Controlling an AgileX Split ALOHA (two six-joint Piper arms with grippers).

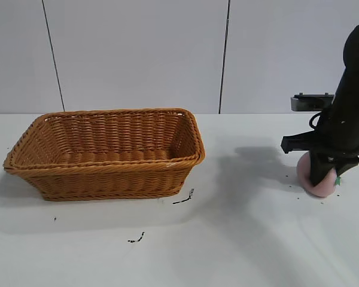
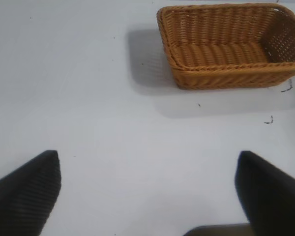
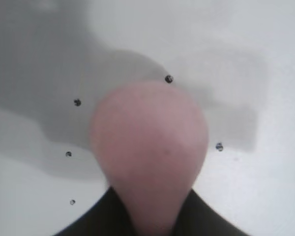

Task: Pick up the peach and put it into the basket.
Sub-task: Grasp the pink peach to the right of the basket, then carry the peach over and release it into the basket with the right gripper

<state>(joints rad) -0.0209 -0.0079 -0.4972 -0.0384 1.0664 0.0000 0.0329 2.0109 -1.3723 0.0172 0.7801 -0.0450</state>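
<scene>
A white surface (image 1: 239, 239) carries a woven orange-brown basket (image 1: 107, 154) and a small pale pink peach (image 1: 318, 179), well apart from each other.

The right end effector (image 1: 321, 176) stands over the peach, pointing straight down, with its dark fingers reaching to the surface. The peach sits right at the fingertips, its pink body showing on both sides of the dark finger in front of it, and it rests on the surface. A small green mark shows on the peach's side. In the right wrist view the peach (image 3: 150, 147) fills the middle of the picture, with the dark inner edges of the end effector close against its narrow end on either side. Whether the fingers press on the fruit or merely flank it cannot be told.

The basket lies well away from the right end effector, across a bare stretch of surface. A few dark specks dot the surface near the peach, and small dark scraps (image 1: 183, 198) lie just beside the basket's near corner.

The left end effector (image 2: 147, 196) hangs above bare surface with its two dark fingers spread wide. The basket (image 2: 226, 46) lies ahead of it, some way off.
</scene>
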